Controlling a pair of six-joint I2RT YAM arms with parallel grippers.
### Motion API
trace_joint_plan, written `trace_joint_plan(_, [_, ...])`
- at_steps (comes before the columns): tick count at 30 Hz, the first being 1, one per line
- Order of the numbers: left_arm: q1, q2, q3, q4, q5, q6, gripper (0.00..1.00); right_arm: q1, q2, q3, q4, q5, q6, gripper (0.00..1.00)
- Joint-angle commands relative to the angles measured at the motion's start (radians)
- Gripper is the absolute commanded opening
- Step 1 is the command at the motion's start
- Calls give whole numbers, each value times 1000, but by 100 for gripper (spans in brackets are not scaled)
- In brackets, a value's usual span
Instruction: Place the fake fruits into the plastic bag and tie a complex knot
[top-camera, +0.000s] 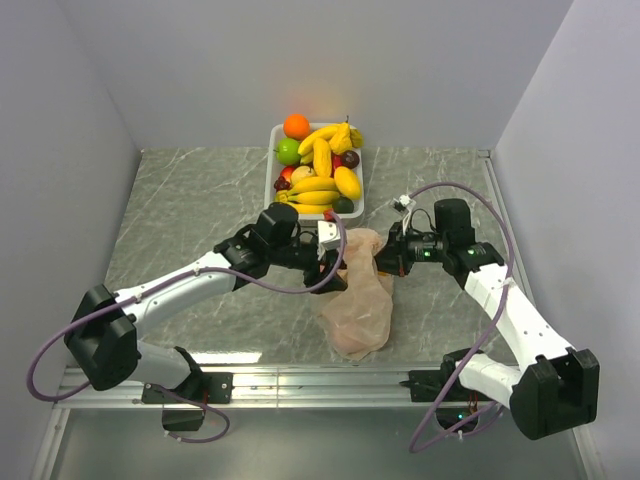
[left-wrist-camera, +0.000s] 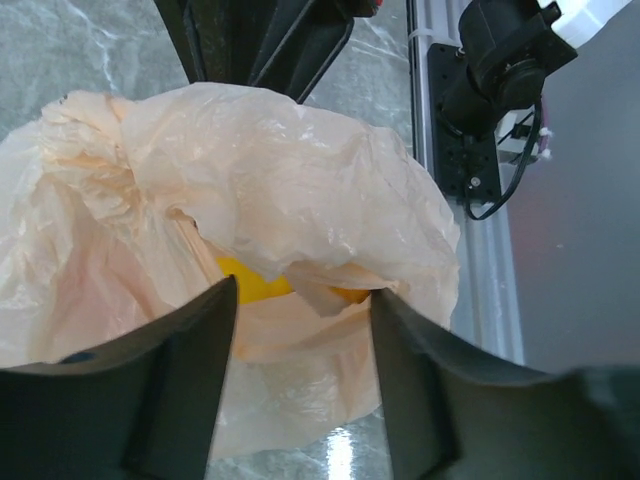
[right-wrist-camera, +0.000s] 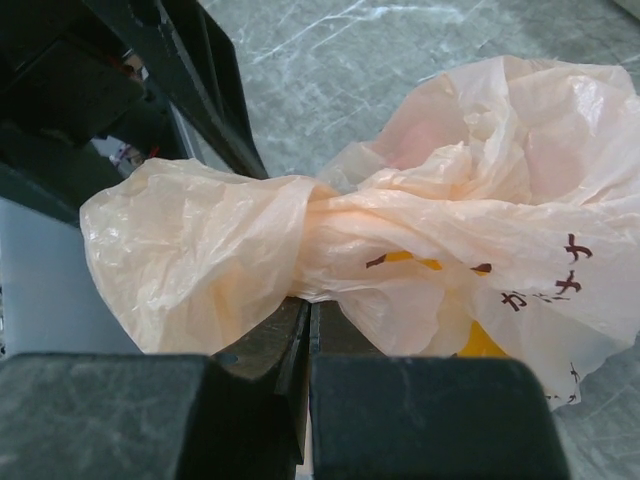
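Pinches the thin peach plastic bag (right-wrist-camera: 450, 230) with the right hand (right-wrist-camera: 305, 310), both black fingers pressed flat together. Grips it just beside a twisted lump (right-wrist-camera: 320, 205), where the plastic bunches up tight. Spreads into a loose flap on one side of that lump. Swells into the full part of the bag on the other side, with small dark print on it. Shows a bit of yellow plastic fruit (right-wrist-camera: 485, 340) through the thin skin.

Holds the left hand (left-wrist-camera: 302, 292) open, with its two dark fingers wide apart. Has the crinkly top of the bag between those fingers, loose and not squeezed. Shows more yellow through a gap in the folds there.

Seen from above, brings both hands close together at the top of the bag, the left hand on its left and the right hand on its right. Rests the bag on the grey marble tabletop (top-camera: 200, 200), with its fat end toward the arm bases.

Leaves the other fake fruits well behind the bag in a white rectangular tray (top-camera: 271, 165) near the back wall. Piles up there a round orange (top-camera: 296, 125), a green lime (top-camera: 288, 151), long yellow bananas (top-camera: 320, 150) and a dark plum (top-camera: 350, 158).
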Motion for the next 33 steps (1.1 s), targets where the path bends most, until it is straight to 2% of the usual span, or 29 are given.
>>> trace_joint_plan(1, [-6,16,45,25,-12,-49,57,13,-25,-6,40,5,8,0])
trace_joint_plan(2, [-6,26,53,13,-23,-54,44,13,-27,-5,37,-1,5,0])
trace_joint_plan(4, [-4,36,68,-5,-72,-60,26,13,-27,-3,28,-6,2,0])
trace_joint_plan(5, [5,33,66,1,-78,-66,8,13,-27,-3,25,-6,-7,0])
trace_joint_plan(6, [9,25,53,7,-81,-71,1,13,-25,3,0,-3,-20,0])
trace_joint_plan(9, [35,-16,19,7,-71,-74,0,4,-16,37,-98,28,-105,0])
trace_joint_plan(13, [89,-74,-19,-58,-71,-53,0,-71,9,103,-247,66,-242,0])
trace_joint_plan(21, [193,-167,-105,-173,-155,10,0,-185,21,150,-455,130,-494,0])
trace_joint_plan(26, [235,-211,-147,-237,-210,55,0,-228,18,130,-479,231,-599,0])
trace_joint_plan(33, [316,-253,-220,-299,-296,147,0,-380,24,83,-446,367,-728,0])
